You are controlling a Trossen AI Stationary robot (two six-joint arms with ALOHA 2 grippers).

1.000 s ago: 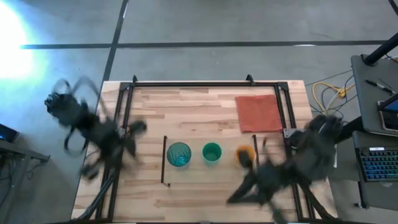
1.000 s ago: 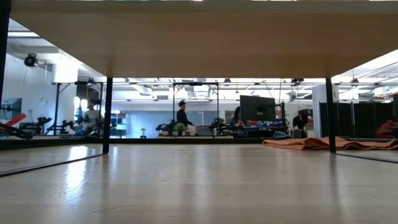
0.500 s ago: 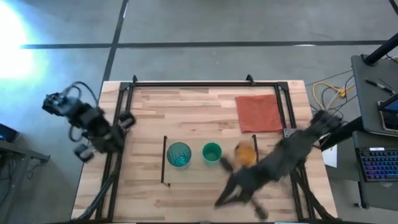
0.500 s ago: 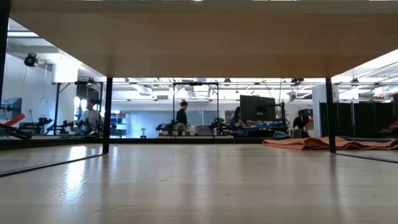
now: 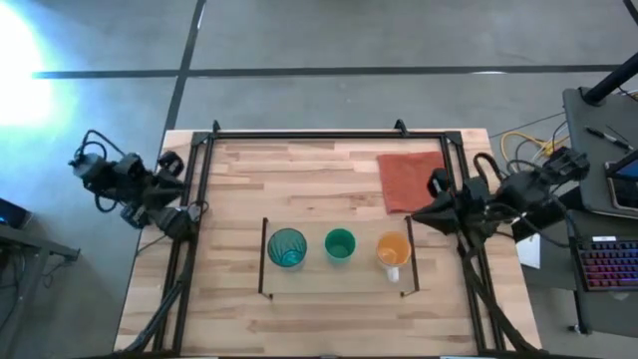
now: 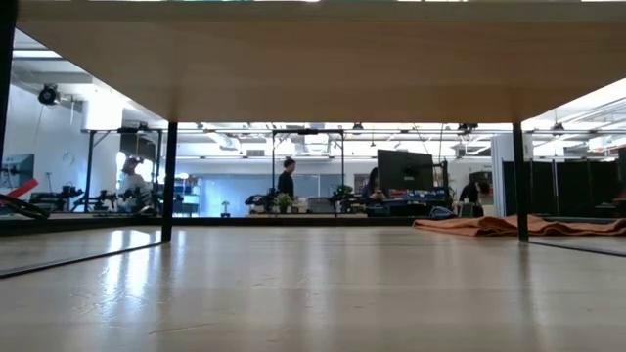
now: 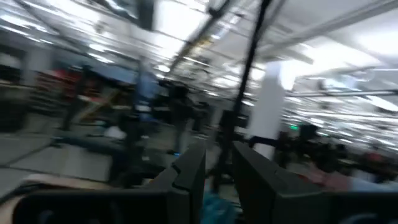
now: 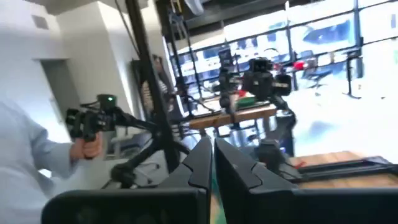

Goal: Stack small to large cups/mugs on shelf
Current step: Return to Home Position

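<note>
Three cups stand upright in a row on the shelf (image 5: pixel 334 281), a patch of light wood between two thin dark bars. The translucent teal tumbler (image 5: pixel 287 246) is on the left, the green cup (image 5: pixel 340 244) in the middle, and the orange mug (image 5: pixel 394 247) on the right, its pale handle (image 5: pixel 394 272) toward the near edge. My left gripper (image 5: pixel 194 211) hangs at the table's left edge, its fingers a narrow gap apart and empty. My right gripper (image 5: pixel 419 212) is shut and empty at the right side, above the cloth's near edge. No cup shows in the low view.
A red-orange cloth (image 5: pixel 414 181) lies flat at the far right of the table, and also shows in the low view (image 6: pixel 489 225). A dark frame (image 5: pixel 319 133) runs around the table. People move in the room beyond. Bare wood lies in front of and behind the cups.
My right arm has swung away from the orange mug and back to the right edge. My left arm has drawn back toward the left edge. The three cups stand where they were.
</note>
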